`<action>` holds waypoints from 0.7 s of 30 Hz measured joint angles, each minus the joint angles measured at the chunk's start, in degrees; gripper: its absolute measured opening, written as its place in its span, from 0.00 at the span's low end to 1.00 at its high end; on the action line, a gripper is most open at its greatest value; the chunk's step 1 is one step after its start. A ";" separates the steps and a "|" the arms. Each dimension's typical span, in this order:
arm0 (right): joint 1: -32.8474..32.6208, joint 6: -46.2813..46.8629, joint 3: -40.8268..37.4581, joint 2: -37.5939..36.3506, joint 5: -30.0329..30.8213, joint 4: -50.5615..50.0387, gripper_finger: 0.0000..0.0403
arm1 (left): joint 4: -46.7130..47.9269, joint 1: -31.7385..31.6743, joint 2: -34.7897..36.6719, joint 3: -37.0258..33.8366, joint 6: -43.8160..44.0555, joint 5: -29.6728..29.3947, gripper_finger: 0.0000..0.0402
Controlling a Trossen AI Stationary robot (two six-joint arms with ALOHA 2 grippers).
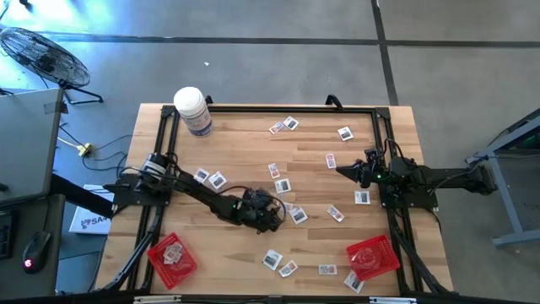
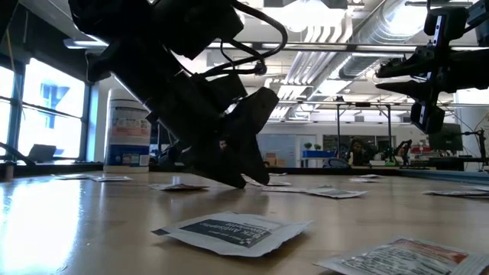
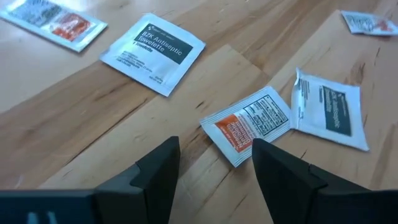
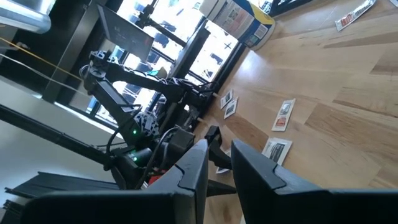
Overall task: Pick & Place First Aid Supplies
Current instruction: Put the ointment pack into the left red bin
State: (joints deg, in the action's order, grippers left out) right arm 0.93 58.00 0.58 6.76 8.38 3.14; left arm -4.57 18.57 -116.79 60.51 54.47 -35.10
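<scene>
Left hand [image 3: 214,165] is down, fingers wide, at an orange-printed packet [image 3: 247,123] flat on the surface [image 3: 93,118]. Thin, light, limp, likely slick: pinch 1 edge. Right hand [image 1: 348,171] waits, fingers narrow.

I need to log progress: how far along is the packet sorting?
Early. The left red tray seems to hold only a few packets, the right one none, and most packets lie scattered on the table. The left gripper, jaws open, is down at an orange-print packet mid-table, not gripping. The right gripper waits, empty, at the right side.
</scene>
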 joint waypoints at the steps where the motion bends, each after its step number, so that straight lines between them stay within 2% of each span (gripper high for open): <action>1: 0.00 0.00 0.00 0.00 -0.02 0.02 0.16 | 0.10 0.04 -0.23 0.00 -0.68 -0.68 0.50; 8: 0.00 0.00 0.00 0.00 -0.02 0.02 0.16 | 1.28 0.78 -0.42 -0.02 -6.17 -5.38 0.50; 15: 0.02 0.00 0.00 0.00 0.00 0.02 0.16 | 2.67 0.63 -0.30 -0.10 -5.59 -7.87 0.50; 21: 0.02 0.00 0.00 -0.02 0.00 0.02 0.16 | 6.75 0.46 2.76 -0.48 -4.61 -9.17 0.50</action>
State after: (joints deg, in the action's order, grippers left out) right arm 0.95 58.00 0.58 6.74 8.38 3.15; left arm 2.18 19.03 -114.03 60.03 49.86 -44.28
